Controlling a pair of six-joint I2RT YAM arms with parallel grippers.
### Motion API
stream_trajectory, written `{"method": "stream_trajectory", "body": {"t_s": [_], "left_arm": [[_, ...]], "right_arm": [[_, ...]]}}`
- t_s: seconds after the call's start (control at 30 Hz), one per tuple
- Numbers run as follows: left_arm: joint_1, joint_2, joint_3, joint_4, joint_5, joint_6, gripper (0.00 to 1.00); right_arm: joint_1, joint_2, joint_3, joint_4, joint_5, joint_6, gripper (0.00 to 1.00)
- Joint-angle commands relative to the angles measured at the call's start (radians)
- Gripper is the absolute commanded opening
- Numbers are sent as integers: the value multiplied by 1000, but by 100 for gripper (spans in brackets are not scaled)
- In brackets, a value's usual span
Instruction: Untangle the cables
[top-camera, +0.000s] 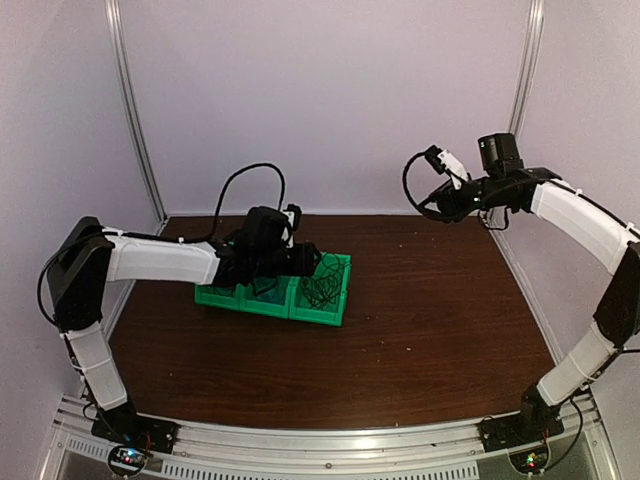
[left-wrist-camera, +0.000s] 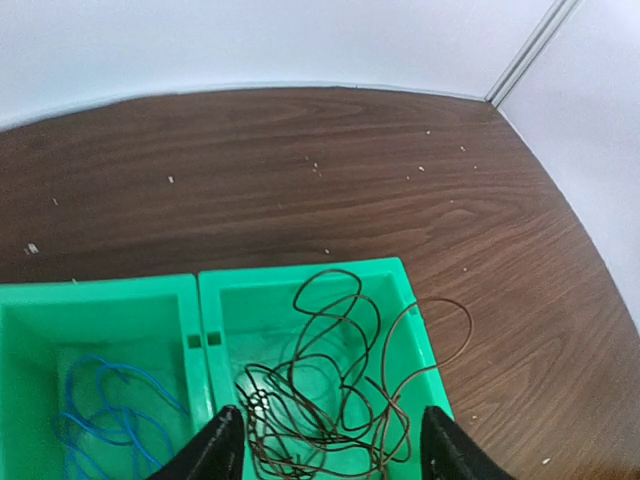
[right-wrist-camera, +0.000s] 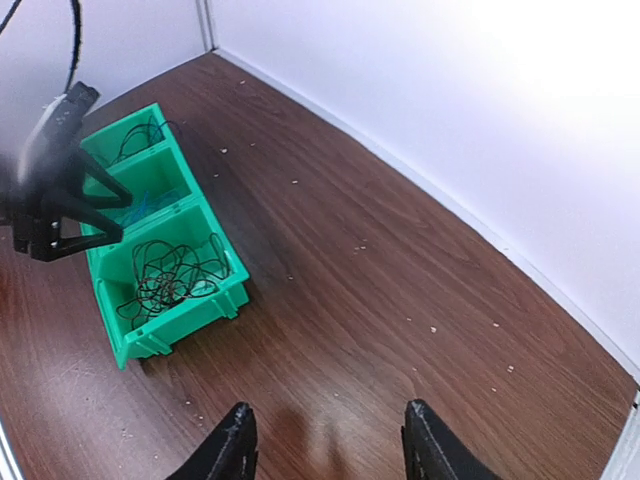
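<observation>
Left claw (left-wrist-camera: 330, 412) is spread wide and empty, hovering right over the thin, dark, loopy cable tangle (left-wrist-camera: 300, 405) lying in the right-hand pocket of the green plastic bin (left-wrist-camera: 300, 278). The curly blue cable (left-wrist-camera: 105, 410) sits one pocket to the left. Right claw (right-wrist-camera: 328, 406) is open too, gripping nothing, up over the dark wood-grain table (right-wrist-camera: 400, 260).

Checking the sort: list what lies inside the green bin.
One end compartment of the green bin holds a tangled dark cable, one loop spilling over the wall. The middle one holds a blue cable. The other end holds a second dark cable, partly covered by the left arm.
</observation>
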Motion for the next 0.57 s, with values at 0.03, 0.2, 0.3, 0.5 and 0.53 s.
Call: {"method": "stream_trajectory", "body": {"t_s": [0.03, 0.2, 0.3, 0.5, 0.53], "left_arm": [[5, -97, 81, -167, -121, 176, 70], [6, -194, 85, -291, -246, 317, 77], [10, -256, 85, -335, -290, 377, 82], [20, -352, 89, -361, -325, 414, 88], [20, -358, 90, -362, -325, 422, 88]], "right_arm": [[-35, -161, -123, 81, 128, 26, 65], [-51, -357, -351, 278, 283, 103, 100], [-51, -440, -469, 392, 364, 182, 100], [-57, -491, -546, 421, 306, 216, 100], [-57, -492, -547, 423, 297, 219, 100]]}}
